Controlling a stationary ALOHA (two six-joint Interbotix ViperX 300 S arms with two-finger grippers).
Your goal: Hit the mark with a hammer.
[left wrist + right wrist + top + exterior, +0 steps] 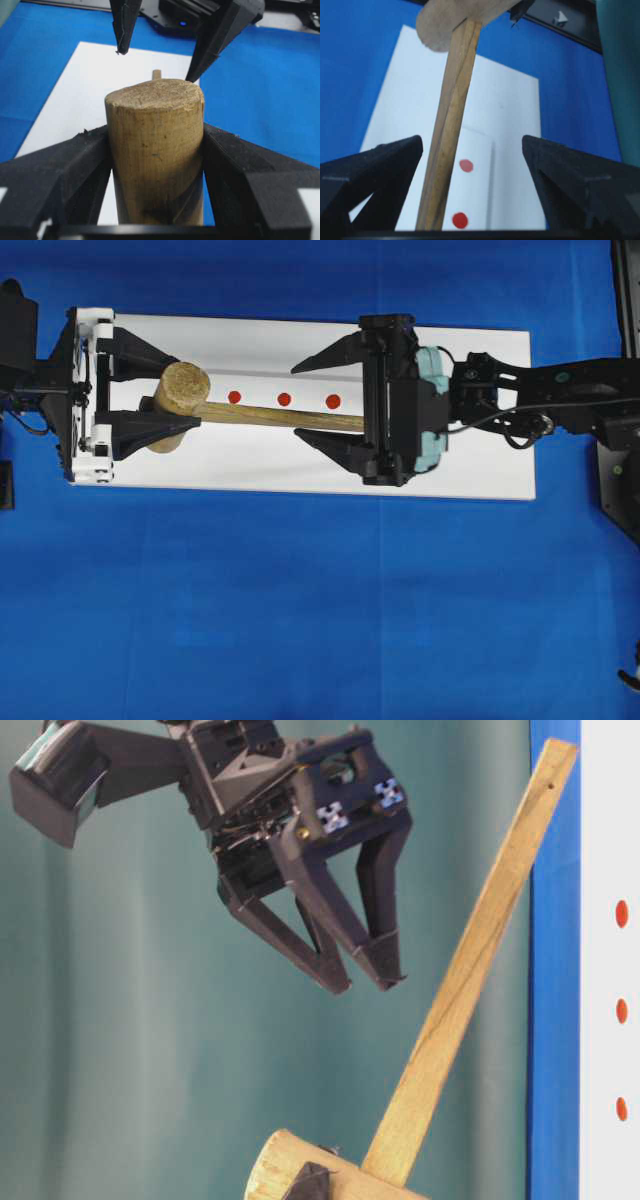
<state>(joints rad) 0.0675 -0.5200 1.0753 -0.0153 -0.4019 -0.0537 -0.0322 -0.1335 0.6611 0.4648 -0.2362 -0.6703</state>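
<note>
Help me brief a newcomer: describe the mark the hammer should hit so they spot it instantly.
Find the white sheet on the blue cloth. Three red dots run along it beside the hammer handle. The mark is the dot nearest the right claw, slightly bigger than the others.

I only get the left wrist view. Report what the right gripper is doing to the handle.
Observer: Nothing. The right gripper is open and clear of the hammer handle in the table-level view.
Operator: Now locate the dots.
Observer: Three red dots sit in a row on the white sheet, alongside the handle.
Operator: Name the mark.
Observer: The mark looks like the dot nearest the right gripper, uncovered.
</note>
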